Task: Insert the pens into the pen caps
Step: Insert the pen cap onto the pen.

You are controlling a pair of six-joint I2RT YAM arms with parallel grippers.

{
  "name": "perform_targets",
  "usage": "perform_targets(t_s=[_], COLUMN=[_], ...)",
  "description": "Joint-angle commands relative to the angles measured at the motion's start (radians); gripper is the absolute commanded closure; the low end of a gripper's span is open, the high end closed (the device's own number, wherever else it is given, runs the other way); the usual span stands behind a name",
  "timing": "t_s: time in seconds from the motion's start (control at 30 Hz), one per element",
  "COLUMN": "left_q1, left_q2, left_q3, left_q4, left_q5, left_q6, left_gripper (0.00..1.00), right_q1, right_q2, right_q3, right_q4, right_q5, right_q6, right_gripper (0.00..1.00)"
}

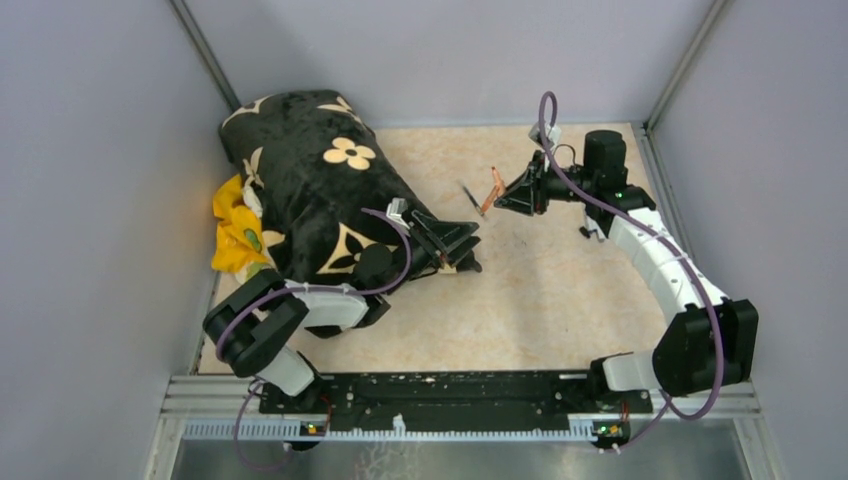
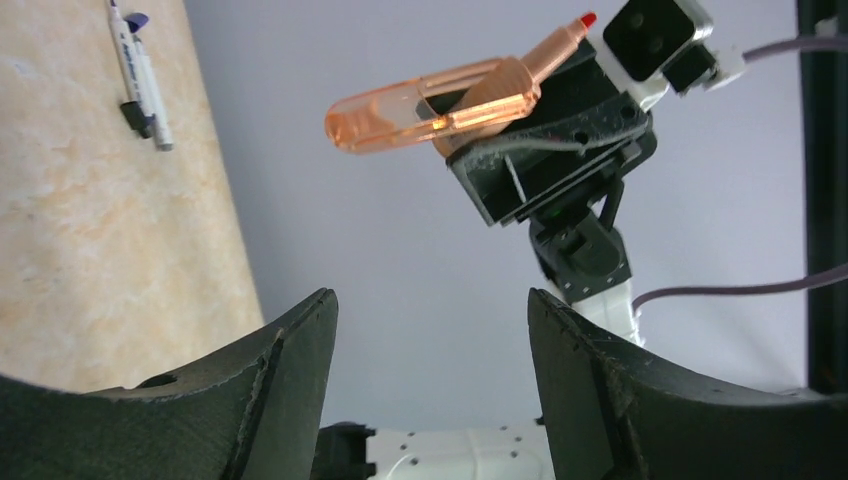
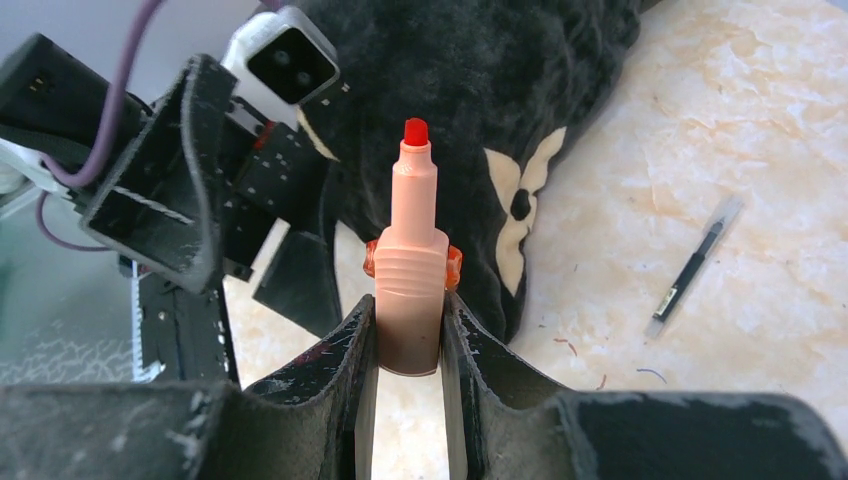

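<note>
1. Two slim white-barrelled pens (image 2: 140, 70) lie side by side on the tabletop (image 2: 100, 250) in the upper left corner of the left wrist view. The frame edge cuts their upper ends, and their details are too small to read.
2. A yellow item (image 1: 235, 235) is half hidden under the black flowered cloth (image 1: 320, 170), and the left arm covers the cloth's near edge.
3. The orange marker (image 3: 412, 270) has an opaque peach body with a ridged collar, a narrow neck and a red nib. The left wrist view shows a clear orange shell at its rear end.
4. The right pincer (image 3: 410, 335) is clenched on the marker's body just below the collar. It holds the marker raised above the far middle of the tabletop.
5. In the right wrist view the marker's long axis stands upright, nib at the top. In the left wrist view it slants, nib upper right and clear end lower left. Overhead it is a short slanted streak whose ends cannot be told apart.
6. The thin dark pen (image 3: 690, 275) lies flat and diagonal on the tabletop, near the marker.
7. The left pincer (image 2: 430, 370) is released with its fingers wide apart, at the cloth's edge and facing the marker.
</note>
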Motion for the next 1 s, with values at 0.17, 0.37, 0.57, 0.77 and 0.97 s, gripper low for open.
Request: perform_targets(t_s=[0.17,0.37,0.57,0.77,0.97], left_q1=[-0.005,-0.002,0.008,0.04,0.057], left_q2=[0.161,0.214,0.257,0.225,0.208], left_q3=[0.109,0.17,0.197,0.174,0.174], left_q4=[0.157,0.168,0.206,0.188,0.17], left_q5=[-0.136,-0.178,-0.178,-0.182,-0.166], left_q6=[-0.231,-0.28,-0.328,-0.301,-0.279], left_gripper=[0.24,0.24,0.26,0.28,0.28], right_q1=[-0.003,-0.002,0.0,0.0,0.001], right_q2=[-0.036,-0.047,-0.061,-0.072,-0.086], right_q3=[-0.022,-0.073,-0.107,-0.091,-0.099], right_q4=[0.12,0.153,0.158,0.023,-0.074], right_q5=[-0.092,-0.117,-0.159,-0.15,-0.095], right_q6=[0.094,0.107,0.088,-0.062,-0.183], right_gripper=[1.0,1.0,1.0,1.0,1.0])
